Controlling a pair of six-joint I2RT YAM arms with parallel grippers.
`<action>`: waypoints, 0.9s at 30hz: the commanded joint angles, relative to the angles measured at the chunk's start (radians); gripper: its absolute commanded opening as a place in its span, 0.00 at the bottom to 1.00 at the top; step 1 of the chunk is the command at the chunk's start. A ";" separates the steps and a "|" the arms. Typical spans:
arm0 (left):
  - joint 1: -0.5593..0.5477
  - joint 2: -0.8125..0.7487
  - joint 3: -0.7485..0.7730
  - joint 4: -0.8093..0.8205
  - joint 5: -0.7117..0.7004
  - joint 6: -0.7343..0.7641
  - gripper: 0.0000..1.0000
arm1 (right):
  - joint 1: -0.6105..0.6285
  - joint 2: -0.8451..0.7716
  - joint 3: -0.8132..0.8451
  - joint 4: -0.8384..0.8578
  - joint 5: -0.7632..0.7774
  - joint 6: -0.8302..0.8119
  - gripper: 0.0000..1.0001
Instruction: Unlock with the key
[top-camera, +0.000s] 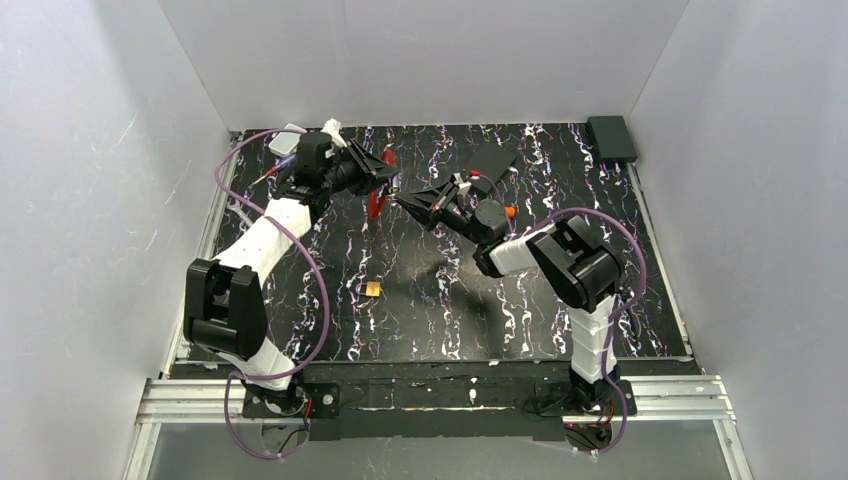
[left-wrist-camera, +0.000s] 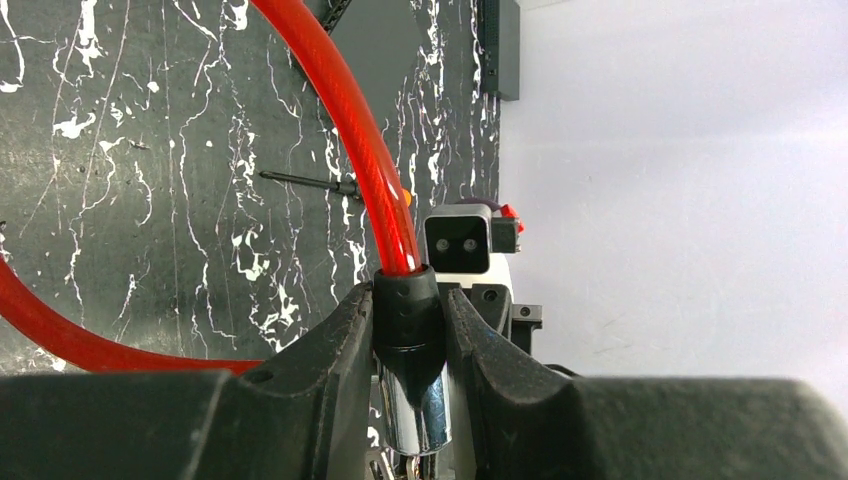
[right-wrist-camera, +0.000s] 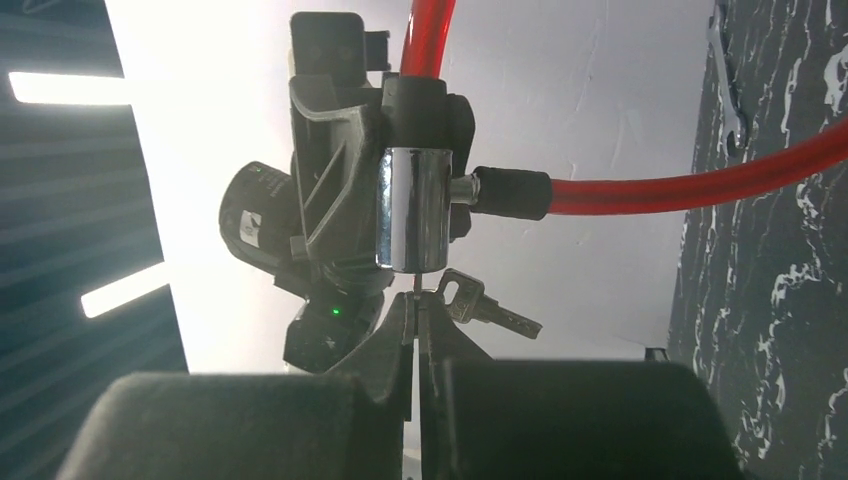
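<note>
Surface: black table (top-camera: 560, 320) with white marbling, enclosed by plain white walls.
Cable lock (left-wrist-camera: 408, 340): red cable loop with a black end and a chrome cylinder, held off the table toward the far edge, left of centre.
Left gripper (left-wrist-camera: 408, 300): jaws narrow, clamped on the black end of the cable lock, one finger on each side.
Right gripper (right-wrist-camera: 416, 310): fingertips pressed together just below the chrome cylinder, pinching the key.
Key (right-wrist-camera: 414, 287): seen edge-on between the right fingertips; its upper end meets the underside of the cylinder. How deep it sits cannot be told.
Second key (right-wrist-camera: 487, 309): silvery, on the same bunch, hanging loose beside the right fingers.
Padlock (top-camera: 372, 289): small, brass-yellow, lying on the table near its centre, well apart from both grippers.
Black box (top-camera: 611, 137): far right corner.
</note>
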 joint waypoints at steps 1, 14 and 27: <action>-0.009 -0.056 -0.064 -0.037 0.210 -0.032 0.00 | -0.016 0.019 0.121 0.235 0.312 0.064 0.01; 0.013 -0.052 -0.071 -0.018 0.221 -0.052 0.00 | 0.069 0.123 0.220 0.403 0.533 0.135 0.01; 0.033 -0.031 -0.051 -0.094 0.182 -0.018 0.00 | 0.056 0.104 0.075 0.401 0.414 0.125 0.43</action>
